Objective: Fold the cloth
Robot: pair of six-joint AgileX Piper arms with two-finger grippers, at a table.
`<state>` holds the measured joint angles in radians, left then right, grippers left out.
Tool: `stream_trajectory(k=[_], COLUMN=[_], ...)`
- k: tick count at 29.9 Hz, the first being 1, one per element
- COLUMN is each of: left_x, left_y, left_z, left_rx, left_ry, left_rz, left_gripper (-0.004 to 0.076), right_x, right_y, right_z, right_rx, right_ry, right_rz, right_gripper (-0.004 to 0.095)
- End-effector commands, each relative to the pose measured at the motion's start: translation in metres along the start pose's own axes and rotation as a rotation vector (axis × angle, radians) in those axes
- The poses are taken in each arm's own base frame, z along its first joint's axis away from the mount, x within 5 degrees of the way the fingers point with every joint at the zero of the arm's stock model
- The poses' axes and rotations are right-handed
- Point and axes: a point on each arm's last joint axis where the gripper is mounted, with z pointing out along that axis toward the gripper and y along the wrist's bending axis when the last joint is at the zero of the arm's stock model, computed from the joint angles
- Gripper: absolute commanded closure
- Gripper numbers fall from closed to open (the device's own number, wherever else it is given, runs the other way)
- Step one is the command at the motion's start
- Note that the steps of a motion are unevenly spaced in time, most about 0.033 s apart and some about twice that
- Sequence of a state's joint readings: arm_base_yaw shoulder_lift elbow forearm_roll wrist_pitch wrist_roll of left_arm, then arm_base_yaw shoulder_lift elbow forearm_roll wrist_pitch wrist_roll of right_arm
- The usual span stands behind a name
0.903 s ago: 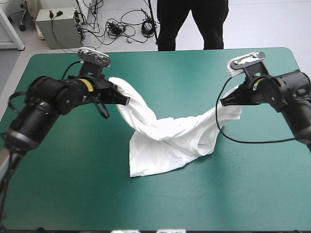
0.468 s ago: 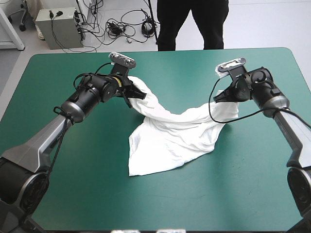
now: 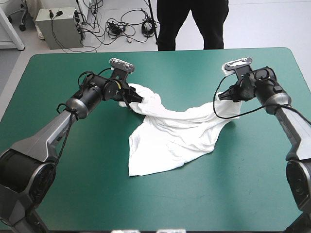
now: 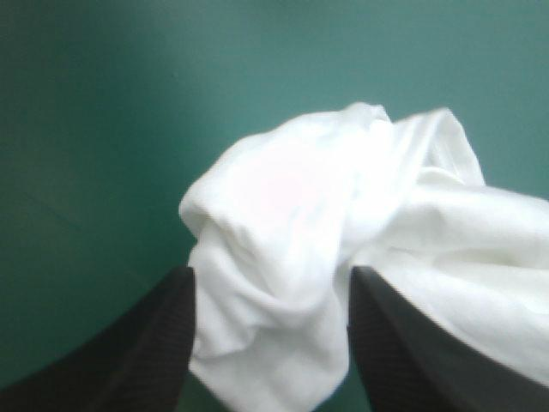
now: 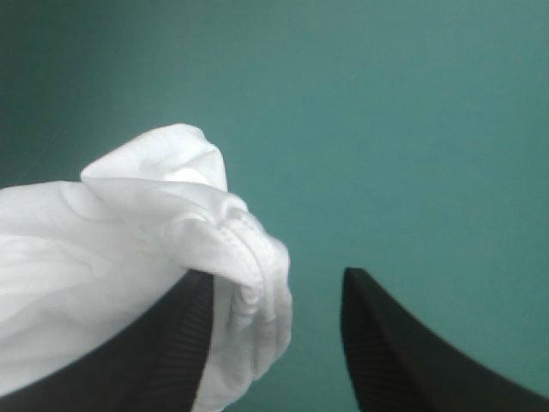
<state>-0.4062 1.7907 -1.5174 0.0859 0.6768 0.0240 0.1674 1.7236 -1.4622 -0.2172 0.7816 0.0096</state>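
Observation:
The white T-shirt [image 3: 170, 136] lies crumpled at mid-table, with two twisted ends reaching toward the far corners. My left gripper [image 3: 132, 98] is low at the far-left end and open. That bunched end [image 4: 283, 197] lies loose between its fingers [image 4: 137, 343]. My right gripper [image 3: 224, 95] is at the far-right end, also open. A rolled hem of the T-shirt [image 5: 129, 223] rests against one of its fingers [image 5: 146, 343], and bare cover shows beside the other. In its own view the left gripper [image 4: 273, 273] has its jaws wide apart, as does the right gripper [image 5: 276, 275].
The teal-green cover [image 3: 73, 184] surrounds the T-shirt on every side. The table's far edge [image 3: 160, 51] runs a short way beyond both grippers.
Both arms have come down and stretched forward, laying the two lifted ends of the T-shirt on the table. The right gripper is lower than before.

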Motion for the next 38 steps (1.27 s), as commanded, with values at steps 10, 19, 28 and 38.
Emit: stream_trajectory(k=[10,19,28,38], left_x=[-0.032,0.005,0.060,0.058], left_y=[0.011,-0.015,-0.022,-0.036], left_z=[-0.119,-0.207,-0.181,-0.094], left_rx=[-0.076,0.002,0.036,0.075], left_ry=[0.004,0.042,0.210,0.256], left_rz=[0.023,0.029,0.022,0.061], left_gripper=[0.0206,0.0206,0.0206,0.0206], right_x=[-0.025,0.004,0.053,0.071], right_y=[-0.031,-0.039,-0.038,-0.033], right_z=[-0.113,-0.191,-0.227,-0.217], right_rx=[0.105,0.120,0.132,0.119], right_ry=[-0.189,-0.246,-0.276,-0.235], right_rz=[0.070,0.097,0.103,0.113], right_gripper=[0.0256,0.0260,0.0260,0.0260])
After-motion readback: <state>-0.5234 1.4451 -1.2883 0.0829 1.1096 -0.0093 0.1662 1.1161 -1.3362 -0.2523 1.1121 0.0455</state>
